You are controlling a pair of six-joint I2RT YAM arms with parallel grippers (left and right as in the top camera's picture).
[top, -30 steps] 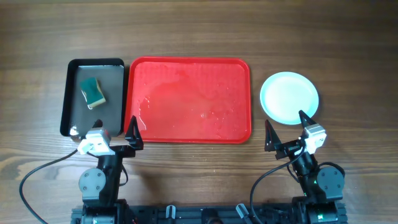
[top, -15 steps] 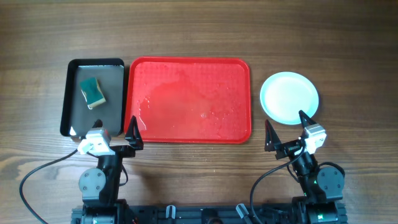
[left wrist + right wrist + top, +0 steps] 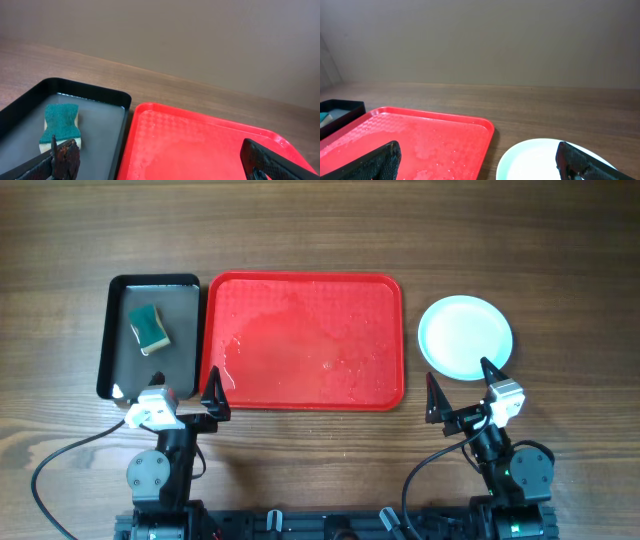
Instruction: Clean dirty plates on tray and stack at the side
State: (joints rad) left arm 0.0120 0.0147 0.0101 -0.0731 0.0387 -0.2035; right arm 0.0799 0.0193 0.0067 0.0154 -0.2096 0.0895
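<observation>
The red tray lies in the middle of the table, wet and with no plates on it; it also shows in the left wrist view and the right wrist view. A pale mint plate sits on the wood to the tray's right, seen too in the right wrist view; I cannot tell whether more plates lie under it. My left gripper is open and empty at the tray's near left corner. My right gripper is open and empty just in front of the plate.
A black tray with grey water stands left of the red tray and holds a green and white sponge, also in the left wrist view. Bare wooden table surrounds everything.
</observation>
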